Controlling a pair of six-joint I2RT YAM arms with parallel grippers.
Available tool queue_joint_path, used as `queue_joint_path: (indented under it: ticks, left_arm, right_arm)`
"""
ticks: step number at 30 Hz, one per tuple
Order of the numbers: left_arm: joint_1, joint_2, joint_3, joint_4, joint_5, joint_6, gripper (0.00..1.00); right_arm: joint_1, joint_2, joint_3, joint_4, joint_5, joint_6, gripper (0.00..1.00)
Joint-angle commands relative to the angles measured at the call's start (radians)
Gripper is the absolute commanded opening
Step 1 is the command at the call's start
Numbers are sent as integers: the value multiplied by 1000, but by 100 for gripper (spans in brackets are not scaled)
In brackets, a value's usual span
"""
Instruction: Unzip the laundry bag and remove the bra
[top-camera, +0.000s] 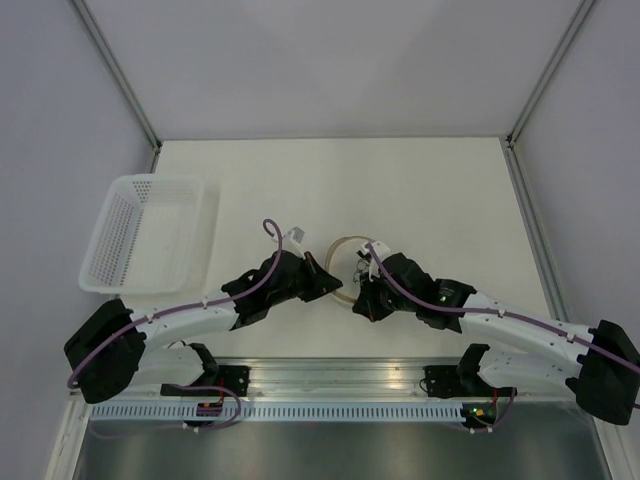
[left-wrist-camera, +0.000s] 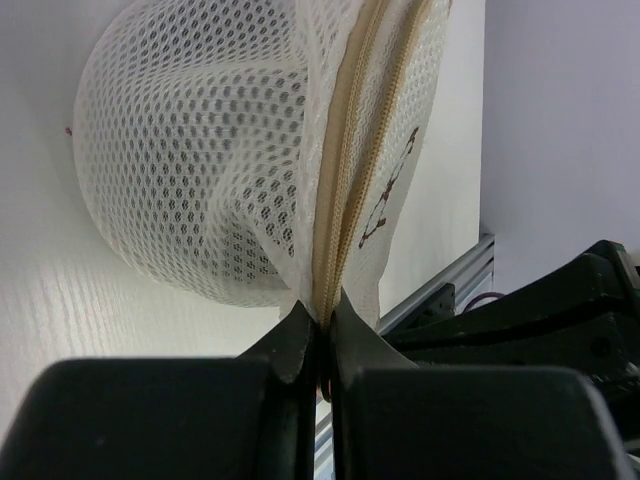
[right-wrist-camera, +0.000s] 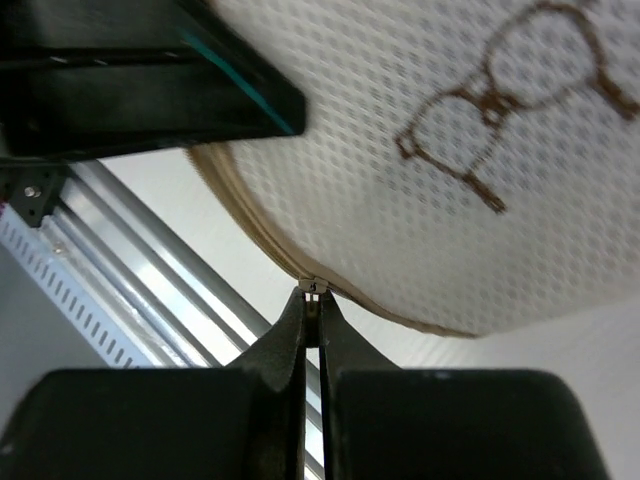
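The laundry bag (top-camera: 347, 262) is a round white mesh pouch with a tan zip rim, held between my two grippers near the table's front middle. In the left wrist view the laundry bag (left-wrist-camera: 190, 160) stands on edge, and my left gripper (left-wrist-camera: 322, 318) is shut on its tan zip rim (left-wrist-camera: 345, 180). In the right wrist view my right gripper (right-wrist-camera: 313, 298) is shut on the small zip pull (right-wrist-camera: 313, 289) at the rim of the laundry bag (right-wrist-camera: 440, 170), which bears a brown glasses drawing (right-wrist-camera: 500, 110). The zip looks partly open. The bra is not visible.
A white perforated plastic basket (top-camera: 150, 235) stands at the left of the table. The metal rail (top-camera: 330, 378) runs along the near edge by the arm bases. Grey walls (top-camera: 60, 100) enclose the table on both sides.
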Motion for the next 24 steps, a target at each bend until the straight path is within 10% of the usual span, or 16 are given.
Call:
queue_joint_path:
  ticks: [1,15,17,21,24]
  left_arm:
    - [0,-59,17,-48,-83,20,2]
    - [3,-57,91,-108,-41,141,3]
    - [3,-50,105,-114,-24,153,14]
    - [3,-86,83,-126,-67,151,74]
    - [3,-149,43,-134,-148,138,84]
  right_arm:
    - [2,-35,35,-162,150,-6,0]
    - [-17,203,182,-429,725,229,0]
    - [-20,235,178,-400,718,228,0]
    - [-21,254,164,-394,721,257,0]
    - [-27,252,142,-391,715,274,0]
